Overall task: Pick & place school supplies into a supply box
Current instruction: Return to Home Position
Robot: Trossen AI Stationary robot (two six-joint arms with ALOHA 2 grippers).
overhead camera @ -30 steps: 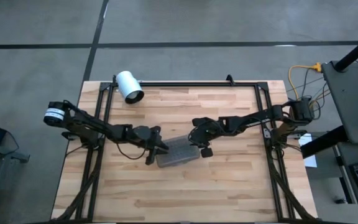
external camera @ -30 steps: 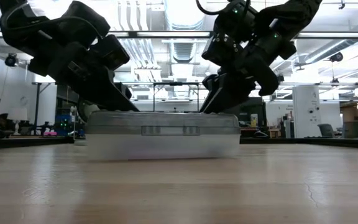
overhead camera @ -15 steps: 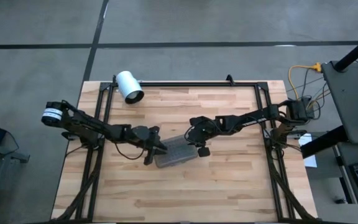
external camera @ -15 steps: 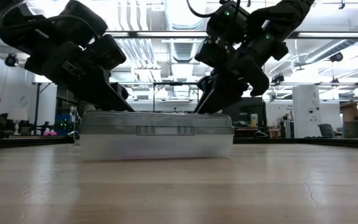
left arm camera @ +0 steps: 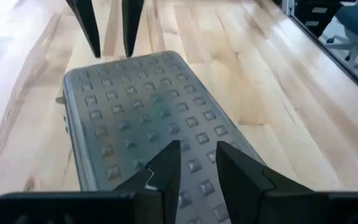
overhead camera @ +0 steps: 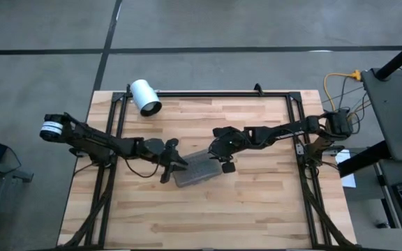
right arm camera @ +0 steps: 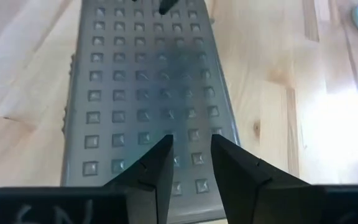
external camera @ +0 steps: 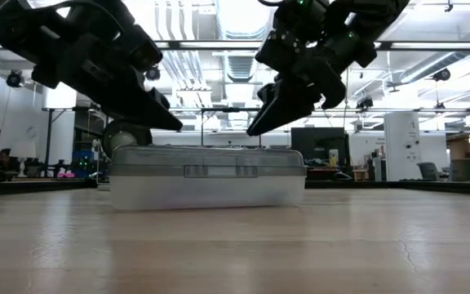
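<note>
Left gripper [left arm camera: 197,149], right gripper [right arm camera: 191,142], ajar, touching nothing

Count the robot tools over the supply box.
2: the left tool above the supply box's left end, the right tool above its right end, neither touching it.

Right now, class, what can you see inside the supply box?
Nothing certain. The supply box has its grey dotted lid shut, covering the inside; its cloudy walls show no clear contents in the low view. The left gripper and right gripper hover open above the lid.
</note>
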